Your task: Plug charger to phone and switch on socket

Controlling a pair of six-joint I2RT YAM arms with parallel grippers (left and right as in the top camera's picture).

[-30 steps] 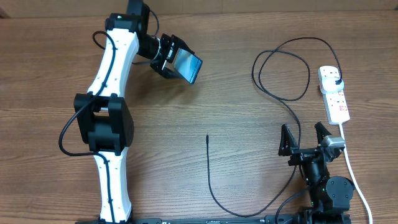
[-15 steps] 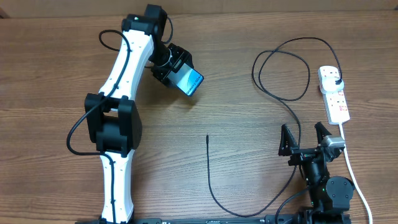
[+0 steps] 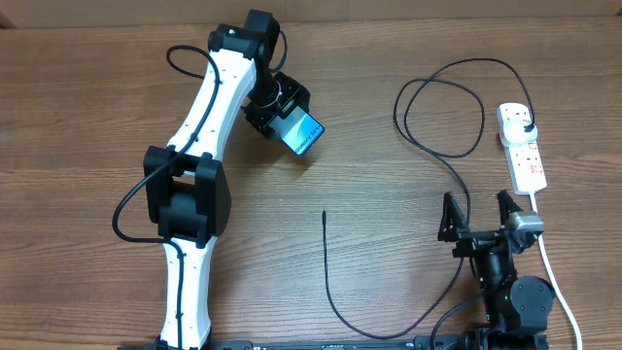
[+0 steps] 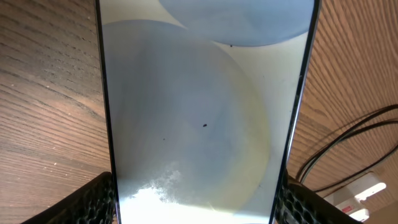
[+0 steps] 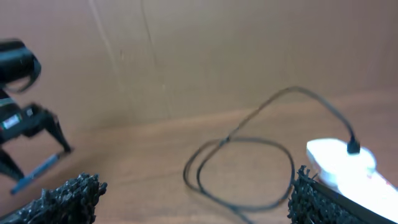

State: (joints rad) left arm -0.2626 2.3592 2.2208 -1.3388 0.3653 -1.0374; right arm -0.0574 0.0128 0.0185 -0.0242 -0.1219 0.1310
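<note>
My left gripper (image 3: 288, 121) is shut on the phone (image 3: 302, 135), a slim phone with a light blue screen, held above the table at the upper middle. In the left wrist view the phone's screen (image 4: 199, 106) fills the frame between the fingers. The charger, a thin black cable (image 3: 428, 146), loops at the upper right, with its tip (image 3: 324, 214) lying free at the centre and its black plug (image 3: 526, 127) in the white socket strip (image 3: 523, 148). My right gripper (image 3: 477, 212) is open and empty, low at the right, near the cable (image 5: 242, 155).
The socket strip's thick white cord (image 3: 550, 267) runs down the right edge beside my right arm. The cable curves along the table's front (image 3: 379, 331). A brown wall stands behind the table in the right wrist view (image 5: 217, 56).
My left arm has swung right and toward the table's middle, carrying the phone with it. My right arm has barely moved.
</note>
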